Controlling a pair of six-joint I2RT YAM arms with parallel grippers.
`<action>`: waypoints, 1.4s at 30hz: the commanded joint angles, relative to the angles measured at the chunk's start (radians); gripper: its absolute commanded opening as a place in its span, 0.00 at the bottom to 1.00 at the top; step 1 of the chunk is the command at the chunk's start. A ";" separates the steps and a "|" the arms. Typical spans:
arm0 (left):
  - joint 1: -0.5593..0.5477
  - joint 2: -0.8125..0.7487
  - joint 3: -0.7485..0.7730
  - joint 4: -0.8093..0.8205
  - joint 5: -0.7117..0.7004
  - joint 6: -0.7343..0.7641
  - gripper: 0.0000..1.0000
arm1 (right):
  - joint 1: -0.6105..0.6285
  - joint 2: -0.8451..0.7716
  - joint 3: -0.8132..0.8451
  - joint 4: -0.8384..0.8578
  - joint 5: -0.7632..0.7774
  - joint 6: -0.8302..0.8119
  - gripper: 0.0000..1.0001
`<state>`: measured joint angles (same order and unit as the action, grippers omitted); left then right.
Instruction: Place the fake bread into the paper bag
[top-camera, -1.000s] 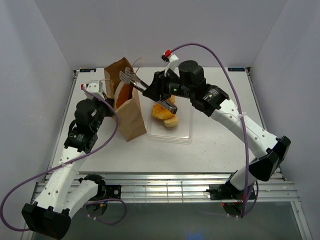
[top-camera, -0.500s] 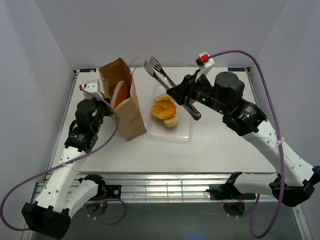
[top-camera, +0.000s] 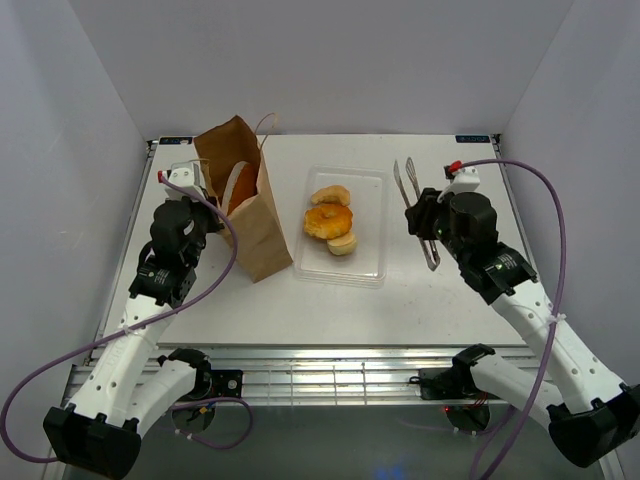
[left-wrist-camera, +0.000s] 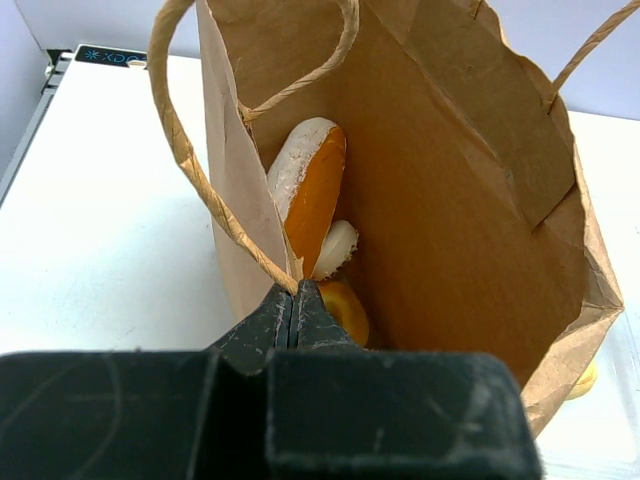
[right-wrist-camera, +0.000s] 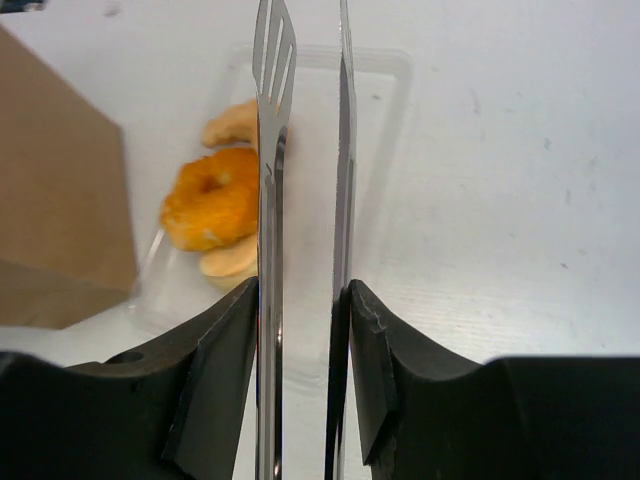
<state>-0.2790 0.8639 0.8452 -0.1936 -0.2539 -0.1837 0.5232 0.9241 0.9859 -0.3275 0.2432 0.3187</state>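
Observation:
The brown paper bag (top-camera: 250, 215) stands open at the left. My left gripper (top-camera: 212, 203) is shut on its near rim by the string handle (left-wrist-camera: 295, 292). Inside the bag lie a long white-and-orange loaf (left-wrist-camera: 312, 190), a cream roll (left-wrist-camera: 336, 247) and a golden bun (left-wrist-camera: 347, 312). An orange ring doughnut (top-camera: 327, 220), a bun (top-camera: 331, 194) and a pale roll (top-camera: 343, 244) lie in the clear tray (top-camera: 370, 258). My right gripper (top-camera: 424, 216) is shut on the metal tongs (top-camera: 408, 180), right of the tray. The tongs (right-wrist-camera: 268, 150) hold nothing.
White walls close in the table (top-camera: 470, 300) on three sides. A purple cable loops from each arm. The tray's right rim (right-wrist-camera: 395, 70) lies just left of the tong tips.
My right arm has swung the tongs from over the bag's mouth rightward and down, to beside the tray's right edge. The left gripper has kept its hold on the bag.

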 joint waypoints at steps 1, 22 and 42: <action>-0.002 -0.008 -0.009 0.005 -0.042 0.024 0.02 | -0.074 -0.031 -0.151 0.123 0.059 0.028 0.45; -0.002 -0.039 0.005 -0.001 0.012 0.016 0.39 | -0.270 0.389 -0.355 0.522 -0.076 0.022 0.52; -0.002 -0.098 0.003 -0.006 -0.022 0.024 0.54 | -0.272 0.502 -0.366 0.538 -0.124 0.017 0.74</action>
<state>-0.2790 0.7849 0.8448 -0.2016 -0.2584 -0.1692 0.2554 1.4136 0.5930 0.1608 0.1303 0.3481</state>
